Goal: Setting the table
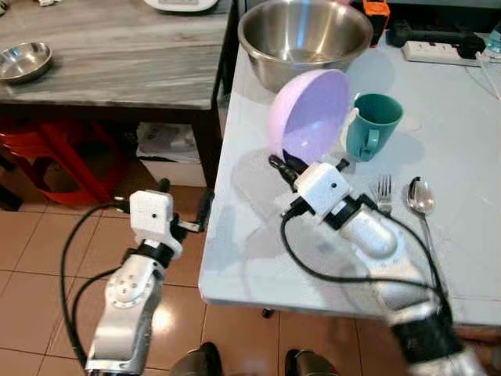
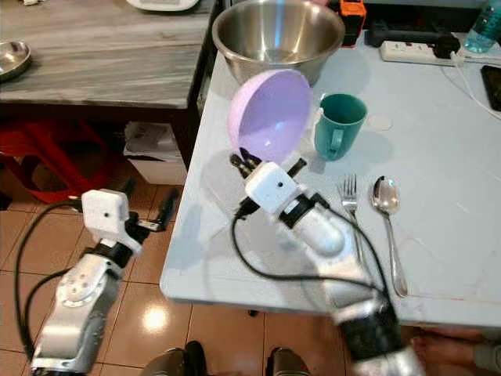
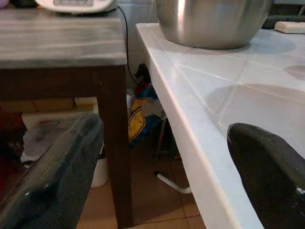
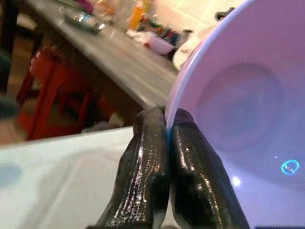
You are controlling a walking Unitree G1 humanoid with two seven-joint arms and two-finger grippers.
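The right claw (image 1: 283,163) pinches the rim of a light purple bowl (image 1: 311,114). Its two black fingers (image 4: 147,167) are pressed together on the edge. The bowl is tipped up on its side, above the white surface (image 1: 462,149), with its open side facing the robot. Just beside the bowl stands a teal mug (image 1: 373,125). Behind them sits a big shiny metal bowl (image 1: 304,39). Near the right arm lie a fork (image 1: 383,193) and a spoon (image 1: 422,200), side by side on the surface. A white power strip (image 1: 435,52) lies at the back.

The left claw (image 3: 157,176) is spread wide open and holds nothing. It hangs low beside the edge of the white surface, over the tiled floor (image 1: 31,266). A grey wooden table (image 1: 117,55) stands to the left, with a small metal bowl (image 1: 23,61) on it. A red stool (image 1: 59,157) is under that table.
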